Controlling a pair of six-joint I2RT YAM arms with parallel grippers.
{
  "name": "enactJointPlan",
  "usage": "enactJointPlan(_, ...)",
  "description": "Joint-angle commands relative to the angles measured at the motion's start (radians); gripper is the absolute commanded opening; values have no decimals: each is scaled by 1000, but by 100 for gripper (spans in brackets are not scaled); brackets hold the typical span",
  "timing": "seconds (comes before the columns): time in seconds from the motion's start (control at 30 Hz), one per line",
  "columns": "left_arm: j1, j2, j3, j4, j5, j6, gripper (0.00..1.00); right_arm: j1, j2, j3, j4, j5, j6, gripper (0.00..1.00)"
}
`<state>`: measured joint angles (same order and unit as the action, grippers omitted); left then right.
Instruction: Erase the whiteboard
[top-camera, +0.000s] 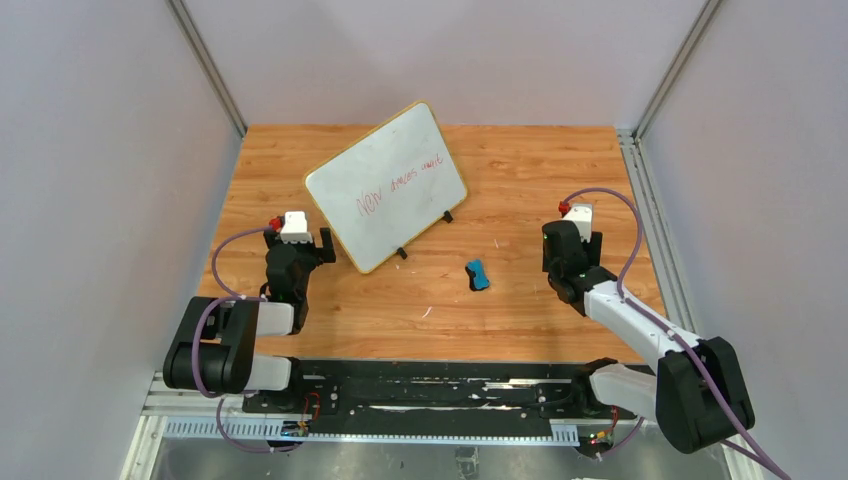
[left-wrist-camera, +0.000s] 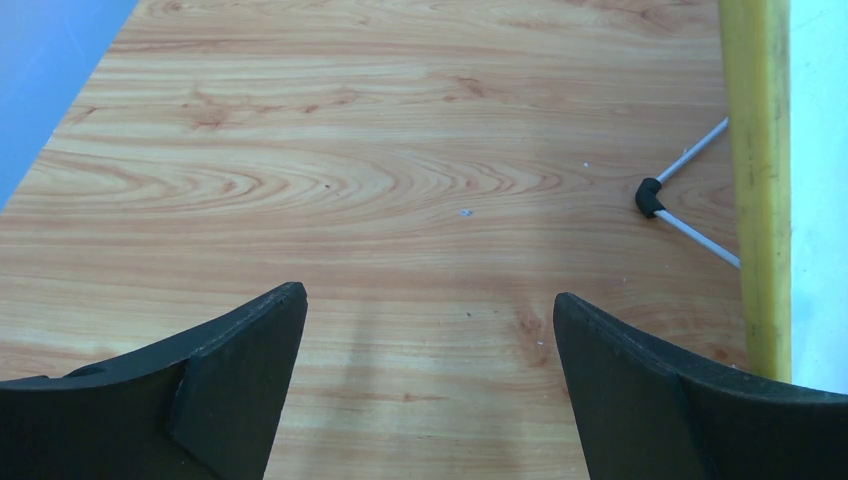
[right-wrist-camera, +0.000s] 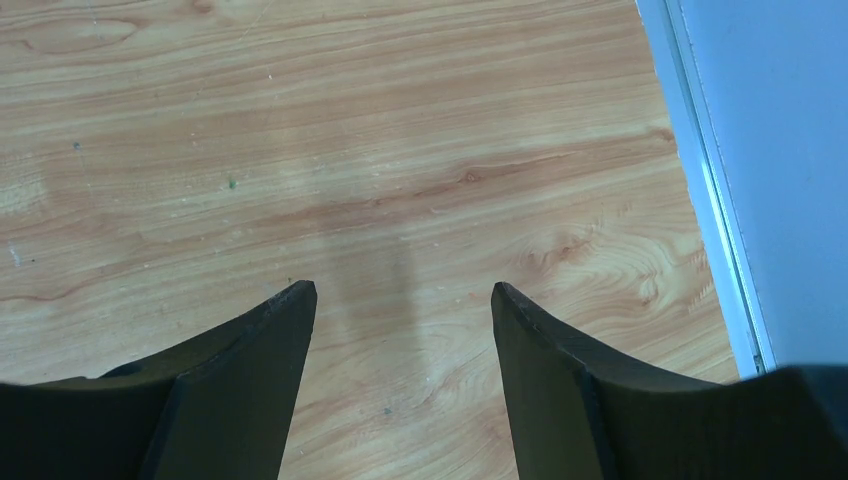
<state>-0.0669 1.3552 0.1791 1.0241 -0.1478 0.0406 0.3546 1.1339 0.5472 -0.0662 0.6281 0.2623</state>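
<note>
The left gripper (left-wrist-camera: 429, 295) is hovering over the desk (left-wrist-camera: 330, 150) with its jaws spread wide and gripping nothing. Just beside it, to its right and slightly ahead, the whiteboard (top-camera: 386, 185) is standing propped at a tilt on thin wire legs with small black feet (left-wrist-camera: 650, 196), its yellow frame running along the right edge of the left wrist view. Red handwriting (top-camera: 400, 192) is showing across the board's face. The right gripper (right-wrist-camera: 403, 287) is also hanging over bare wood with its jaws parted and holding nothing. The board is sitting well apart from it, ahead and to its left. A small blue eraser (top-camera: 477, 274) is lying flat on the desk to the left of the right gripper, between the two grippers and nearer the right one.
</note>
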Motion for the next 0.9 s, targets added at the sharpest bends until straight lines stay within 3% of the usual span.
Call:
enactJointPlan(0.0,0,4,14,39,-10,-1,98,14,-12,20,13,18,2,67)
enactJointPlan(0.13,0,3,14,39,-10,-1,98,15,-11,51,-39,-45,16,64)
enactJointPlan(0.23,1,4,14,39,-10,-2,98,17,16,161,-191,-153,23,58)
enactJointPlan(0.5,1,4,14,39,-10,-1,98,79,92,385,-542,-458,-24,57)
enactJointPlan(0.7,0,3,14,39,-10,-1,98,176,97,392,-604,-549,-9,57)
enactJointPlan(0.87,0,4,14,39,-9,-2,98,277,224,406,-577,-544,-12,57)
